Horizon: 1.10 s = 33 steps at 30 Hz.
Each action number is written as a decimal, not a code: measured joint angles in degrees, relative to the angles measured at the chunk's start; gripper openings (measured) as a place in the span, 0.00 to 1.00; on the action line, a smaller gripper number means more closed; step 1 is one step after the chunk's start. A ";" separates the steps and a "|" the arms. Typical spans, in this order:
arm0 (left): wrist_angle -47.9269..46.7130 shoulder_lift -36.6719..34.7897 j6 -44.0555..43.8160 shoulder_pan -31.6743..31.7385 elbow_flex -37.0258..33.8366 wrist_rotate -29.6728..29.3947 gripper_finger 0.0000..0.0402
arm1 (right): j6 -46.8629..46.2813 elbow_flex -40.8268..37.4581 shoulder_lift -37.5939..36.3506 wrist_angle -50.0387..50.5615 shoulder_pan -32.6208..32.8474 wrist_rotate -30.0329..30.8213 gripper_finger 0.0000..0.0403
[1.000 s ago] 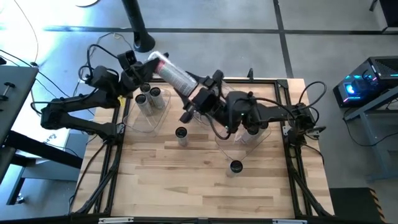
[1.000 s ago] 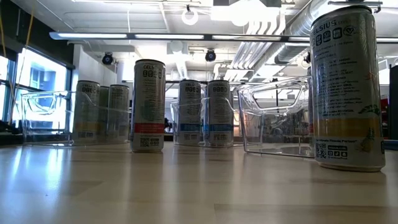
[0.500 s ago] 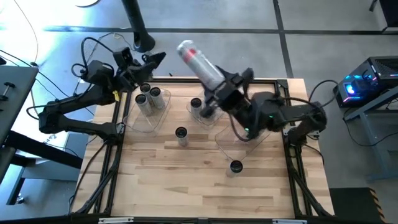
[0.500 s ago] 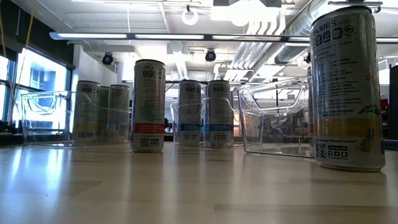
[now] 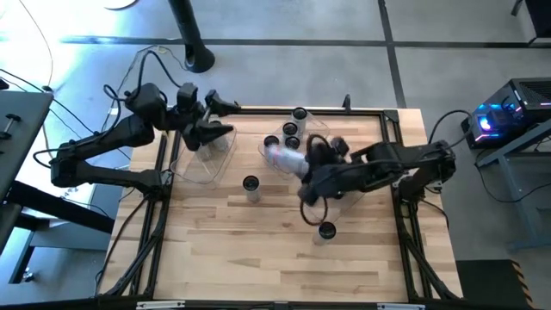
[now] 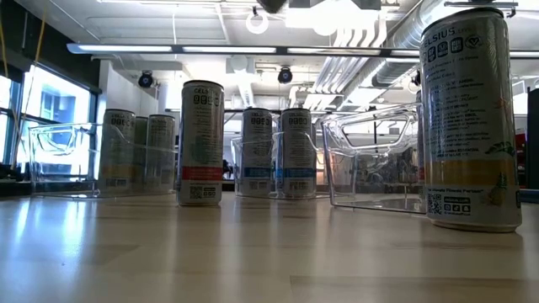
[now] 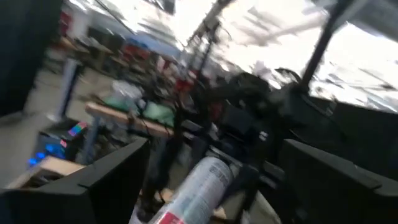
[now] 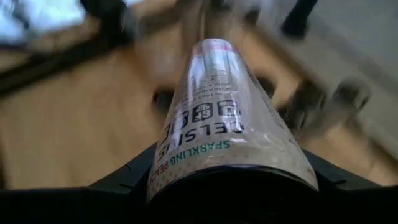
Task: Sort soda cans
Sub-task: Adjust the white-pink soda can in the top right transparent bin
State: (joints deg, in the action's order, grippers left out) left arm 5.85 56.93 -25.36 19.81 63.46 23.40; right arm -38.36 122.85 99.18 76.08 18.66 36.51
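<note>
Right tool (image 5: 297,164) grips a soda can (image 8: 225,118) tightly.

Near table half (image 5: 258,258) open; lone cans (image 5: 250,183) (image 5: 326,230) obstruct.

Lab: exposed ceiling ducts (image 6: 370,38), workbenches.

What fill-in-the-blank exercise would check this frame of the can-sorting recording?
1. The right gripper holds a can that lies ____ rather than upright.
2. Seen from above, the number of cans standing on bare wood outside the bins is ____.
3. The left gripper hangs over the clear bin on the table's ____ side.
4. In the low view, the can nearest the camera stands at the picture's ____ edge.

Missing words: tilted; two; left; right
</note>
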 joint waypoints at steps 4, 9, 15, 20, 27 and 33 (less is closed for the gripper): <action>-3.03 0.04 0.30 0.09 0.00 5.18 0.89 | -7.70 0.09 -0.30 9.05 0.46 -11.71 0.58; -8.76 0.06 4.94 0.09 -0.02 6.31 0.89 | -13.79 -1.63 -0.49 13.59 1.51 -24.68 0.58; -9.11 0.07 6.27 0.09 -4.66 8.30 0.89 | -13.65 -10.10 -0.86 13.90 0.53 -30.60 0.58; -5.60 -0.84 1.03 0.04 -10.31 10.74 0.89 | -12.75 -14.50 -4.07 13.73 -1.47 -30.83 0.58; 7.73 -5.27 -5.22 0.04 -19.36 10.80 0.89 | -13.66 -26.94 -10.81 13.56 -5.98 -38.53 0.58; 24.91 -8.57 -15.61 0.04 -28.32 7.59 0.89 | -11.52 -31.98 -10.95 6.14 -8.22 -40.86 0.58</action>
State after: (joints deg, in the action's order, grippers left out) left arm 30.77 48.35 -40.98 19.86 35.14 30.99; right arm -49.88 90.87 88.23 82.21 10.44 -4.35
